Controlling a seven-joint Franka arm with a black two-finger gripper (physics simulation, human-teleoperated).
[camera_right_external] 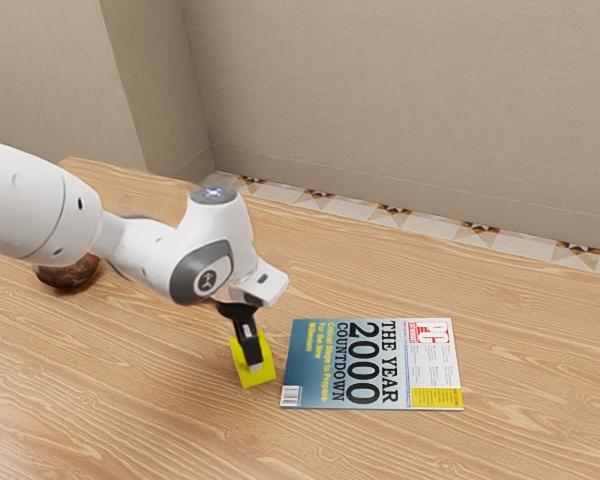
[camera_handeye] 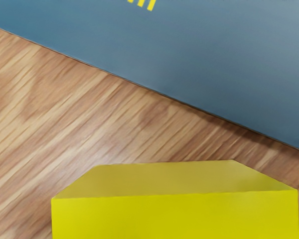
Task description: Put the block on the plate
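Block (camera_handeye: 174, 216) is at the pincer (camera_right_external: 252, 364), just beside the magazine (camera_right_external: 370, 365) on the desk (camera_right_external: 160, 410); it is hard to tell whether it rests there or hangs slightly above. Reaching it looks done, while setting it on the plate remains, so the task seems halfway at best. Whether the pincer is clamped on the block or merely around it, one cannot tell. As for containers, a rounded brown thing (camera_right_external: 69, 275), perhaps a bowl, stands partly hidden behind the arm (camera_right_external: 40, 205); its contents cannot be made out.
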